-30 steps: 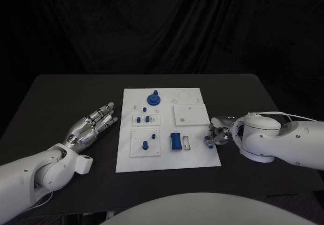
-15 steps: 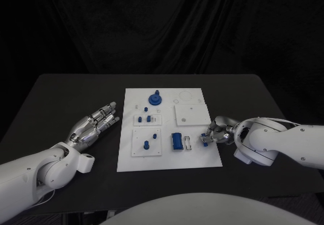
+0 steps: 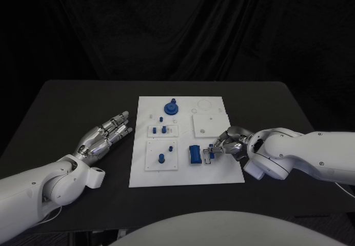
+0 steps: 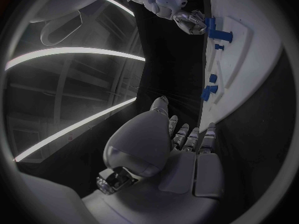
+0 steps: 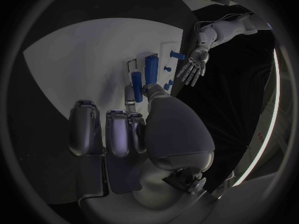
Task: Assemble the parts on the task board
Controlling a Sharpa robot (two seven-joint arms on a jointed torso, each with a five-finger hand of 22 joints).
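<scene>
Over the left side of the black desk the left hand was held in the air with its fingers spread apart and pointing away from the robot, and it held nothing; it was just beside the left edge of the white board without touching it. On the board itself, a round blue knob stood near the far edge, some small blue pegs stood in a little plate below it, and more pegs stood in the next plate nearer the robot. To the right of those was a bigger blue block with its long side running from the far edge toward the near edge of the board. Just to the right of the block, the right hand was over the board with a small blue part pinched in its fingers. In the right wrist view the small blue part looked like a short stick, and its long side ran the same way as the blue block beside it, above a small white frame in the board. It looked like the step in hand was putting this part into its place next to the block. I think the next move needed the hand to line the stick up with the slot and push it down gently. I could not tell if the part was already touching the board.
</scene>
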